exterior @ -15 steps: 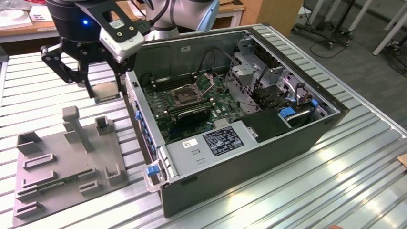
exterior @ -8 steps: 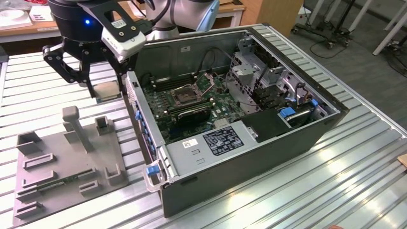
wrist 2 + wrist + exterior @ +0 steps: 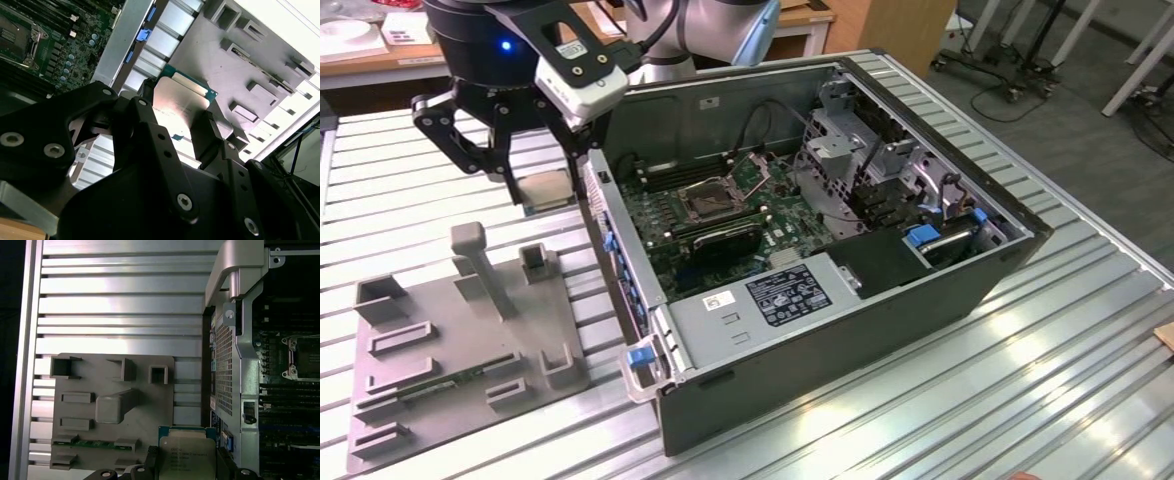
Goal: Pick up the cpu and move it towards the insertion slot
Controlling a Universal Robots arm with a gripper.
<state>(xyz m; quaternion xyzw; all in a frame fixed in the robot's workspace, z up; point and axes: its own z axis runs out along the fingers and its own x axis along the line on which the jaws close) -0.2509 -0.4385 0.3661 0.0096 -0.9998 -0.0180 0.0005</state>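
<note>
The cpu (image 3: pixel 547 187) is a small square chip with a silvery top and a green rim, held in the air by my gripper (image 3: pixel 548 192), which is shut on its two edges. It hangs over the slatted table between the grey tray (image 3: pixel 454 330) and the open computer case (image 3: pixel 854 330), at the exterior view's left of the case wall. In both wrist views the cpu (image 3: pixel 177 105) (image 3: pixel 186 456) sits between the black fingers (image 3: pixel 145 120). The insertion slot (image 3: pixel 716 200) (image 3: pixel 304 358) (image 3: pixel 12 35) is a metal-framed square socket on the green motherboard inside the case.
The grey plastic tray (image 3: pixel 145 415) carries upright posts and a thin green memory stick (image 3: pixel 443 384) (image 3: pixel 95 444). The case's metal wall (image 3: pixel 235 365) with blue clips stands between gripper and motherboard. Drive cages and cables fill the case's far side (image 3: pixel 881 170).
</note>
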